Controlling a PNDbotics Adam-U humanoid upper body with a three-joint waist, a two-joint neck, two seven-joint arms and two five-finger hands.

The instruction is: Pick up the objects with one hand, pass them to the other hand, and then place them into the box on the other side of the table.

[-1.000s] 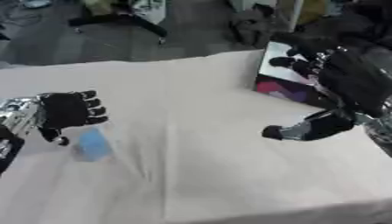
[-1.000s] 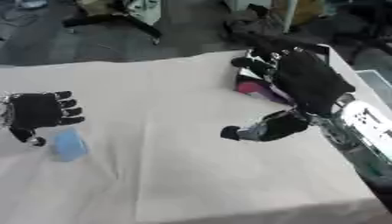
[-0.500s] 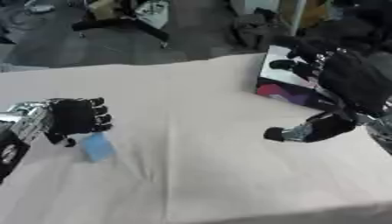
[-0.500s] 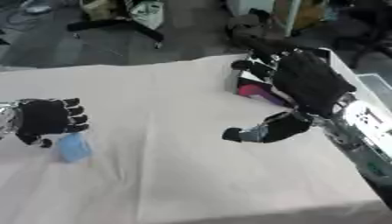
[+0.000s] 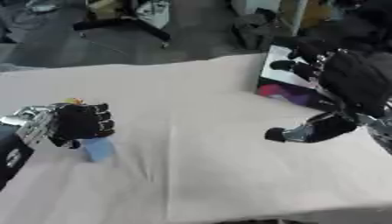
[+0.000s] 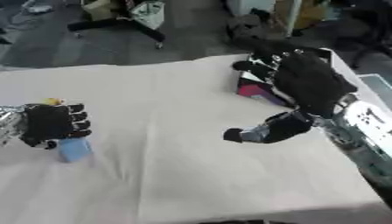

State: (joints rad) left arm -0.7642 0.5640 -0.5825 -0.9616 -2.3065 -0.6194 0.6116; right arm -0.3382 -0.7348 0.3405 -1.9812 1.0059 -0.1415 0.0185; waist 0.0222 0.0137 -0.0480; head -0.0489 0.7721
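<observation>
Not gripped, pale blue block [image 5: 97, 148], left robot hand [image 5: 76, 123] open above it.

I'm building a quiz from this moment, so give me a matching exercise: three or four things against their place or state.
Things:
1. left hand
2. right hand
3. blue object
4. box

Places or states:
A. open, raised before the box
B. far right of the table
C. open, at the left edge
D. on the cloth under the left hand

Pairs: 1-C, 2-A, 3-D, 4-B
</observation>
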